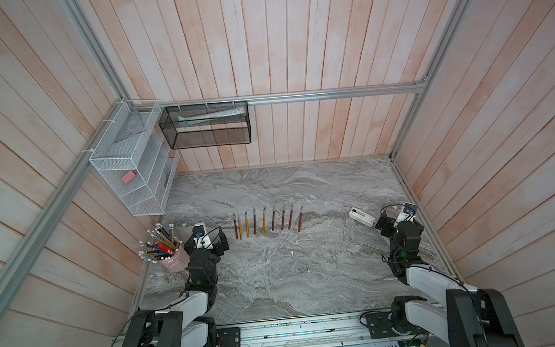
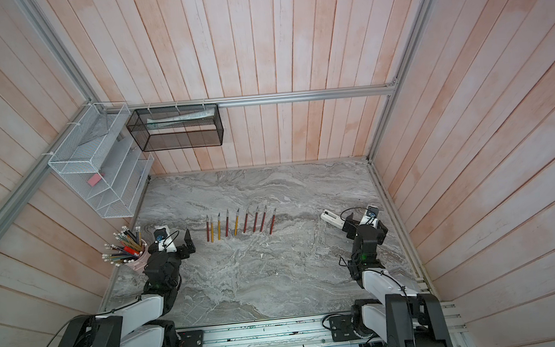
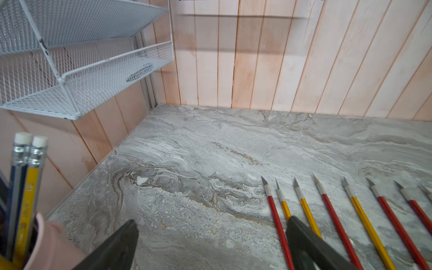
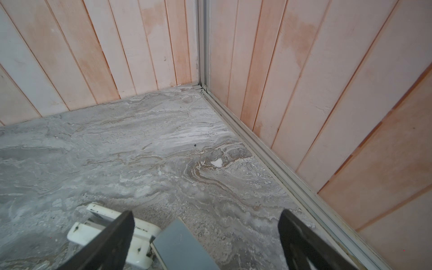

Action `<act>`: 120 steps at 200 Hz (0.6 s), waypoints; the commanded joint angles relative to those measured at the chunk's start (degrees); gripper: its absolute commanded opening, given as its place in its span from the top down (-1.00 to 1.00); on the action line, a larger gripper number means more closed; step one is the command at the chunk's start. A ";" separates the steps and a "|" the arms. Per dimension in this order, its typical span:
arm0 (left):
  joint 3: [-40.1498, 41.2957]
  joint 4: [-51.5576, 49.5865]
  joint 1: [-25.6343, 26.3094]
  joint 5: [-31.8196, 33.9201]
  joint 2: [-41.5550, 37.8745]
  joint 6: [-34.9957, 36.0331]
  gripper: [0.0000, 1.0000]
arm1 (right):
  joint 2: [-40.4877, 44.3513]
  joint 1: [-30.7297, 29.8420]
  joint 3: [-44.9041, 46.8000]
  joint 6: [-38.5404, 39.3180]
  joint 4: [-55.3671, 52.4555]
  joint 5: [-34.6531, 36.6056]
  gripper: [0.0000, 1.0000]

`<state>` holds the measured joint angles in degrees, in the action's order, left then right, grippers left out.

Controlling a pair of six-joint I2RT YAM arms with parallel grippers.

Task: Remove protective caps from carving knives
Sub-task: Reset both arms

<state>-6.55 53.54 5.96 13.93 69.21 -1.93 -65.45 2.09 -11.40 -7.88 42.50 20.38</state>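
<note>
9 carving knives (image 1: 264, 223) (image 2: 236, 223) lie in 1 row on the marble tabletop (image 1: 277, 276), to the side of the pink pencil cup (image 1: 176, 257). Their long axes run away from the robot. The grey points face the back wall and the red or yellow handles face the arms.

The left gripper (image 1: 208, 235) (image 3: 211, 224) sits between the cup and the row. Its fingers (image 3: 121, 243) are spread wide and hold nothing. In the left wrist view the gap between them is over bare marble on the cup side. The finger farther from the cup overlaps the handles of the 2nd and 3rd knives from the cup, both yellow (image 3: 330, 210).

This arm is much the nearer. I judge it needs a short sideways shift away from the cup to bring a handle between the jaws. They already close across the knives' length.

The right gripper (image 1: 396, 217) (image 4: 205, 215) is beyond the far end of the row from the cup. It is also wide open and empty, above a white plastic device (image 4: 84, 231).

No protective caps can be made out. The tips look like bare grey points above pale collars, but a clear sleeve would be hard to see.

Print on a yellow pencil (image 3: 30, 187) in the cup is too blurred to read, and the knives show no marking.
</note>
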 commanded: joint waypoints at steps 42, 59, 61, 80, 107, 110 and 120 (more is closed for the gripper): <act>-5.39 7.32 -5.23 -8.14 7.50 -1.08 -1.00 | -5.27 0.81 -2.04 -0.21 3.41 -0.78 -0.96; -5.58 8.21 -6.32 -8.99 8.33 -1.23 -1.00 | -6.02 0.99 -2.34 -0.29 3.99 -0.50 -0.96; -5.58 8.35 -6.38 -9.01 8.49 -1.23 -1.00 | -6.12 0.99 -2.39 -0.29 3.99 -0.51 -0.96; -3.75 16.80 -7.82 -9.42 13.73 -1.69 -1.00 | -6.83 1.08 -2.88 -0.23 4.05 -0.54 -0.96; -2.25 26.02 -9.56 -12.64 19.51 -2.10 -1.00 | -8.21 1.25 -3.19 -0.29 5.97 -0.62 -0.96; -2.81 23.29 -9.68 -12.42 18.65 -3.34 -1.00 | -8.39 1.32 -3.27 -0.29 6.14 -0.66 -0.96; -3.92 21.56 -9.97 -13.02 19.32 -3.82 -1.00 | -9.00 1.43 -3.37 -0.38 7.28 -0.77 -0.96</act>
<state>-9.76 72.10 -3.36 3.88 89.21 -3.57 -73.08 2.92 -13.23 -7.90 46.46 19.86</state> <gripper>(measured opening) 0.998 0.981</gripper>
